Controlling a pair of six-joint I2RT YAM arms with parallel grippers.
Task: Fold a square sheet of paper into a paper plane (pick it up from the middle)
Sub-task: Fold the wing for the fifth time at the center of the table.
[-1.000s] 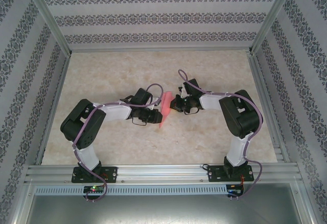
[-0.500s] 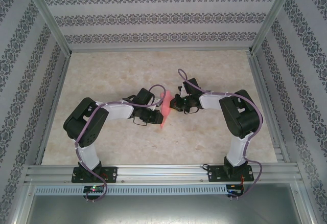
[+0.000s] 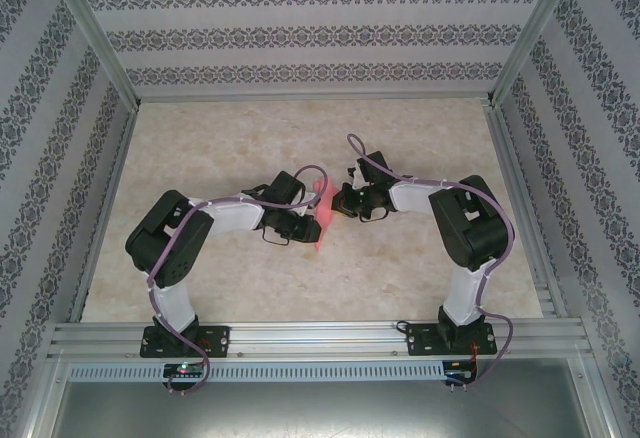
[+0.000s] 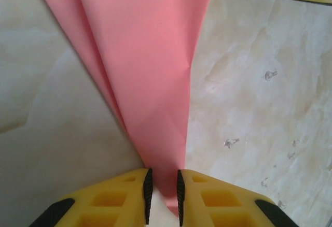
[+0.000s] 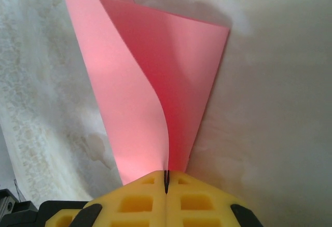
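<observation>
Paper plane (image 3: 319, 222): pink-red, unmarked, part-folded. It sits near the middle of the table (image 3: 420, 138), running near to far between the two grippers. In the left wrist view the paper plane (image 4: 145, 71) narrows from a broad upper end to a slim tip, with one long crease down its left side. In the right wrist view the paper plane (image 5: 171, 82) shows a curved front flap over a flatter layer with a squared corner. Whether it is lifted off the table or rests on it cannot be told.

Left gripper (image 3: 300, 226): just left of the paper, reaching in from the left. In its own camera the left gripper (image 4: 164, 185) has yellow fingers with black pads (image 4: 148, 188) standing narrowly apart, and the slim tip passes between them. A pale sliver shows beside the paper low in the gap. Whether the pads press on the paper cannot be told.

Right gripper (image 3: 341, 203): just right of the paper, slightly farther back, reaching in from the right. In its own camera the right gripper (image 5: 166, 178) has its jaws pressed together, pinching the paper's narrow end at the seam.

Surroundings: pale marbled tabletop, bare round the paper. Patterned striped walls (image 3: 300, 38) stand on three sides. An aluminium rail (image 3: 320, 338) at the near edge carries both arm bases. Purple cables (image 3: 495, 213) run along both arms. Nothing stands between paper and grippers.
</observation>
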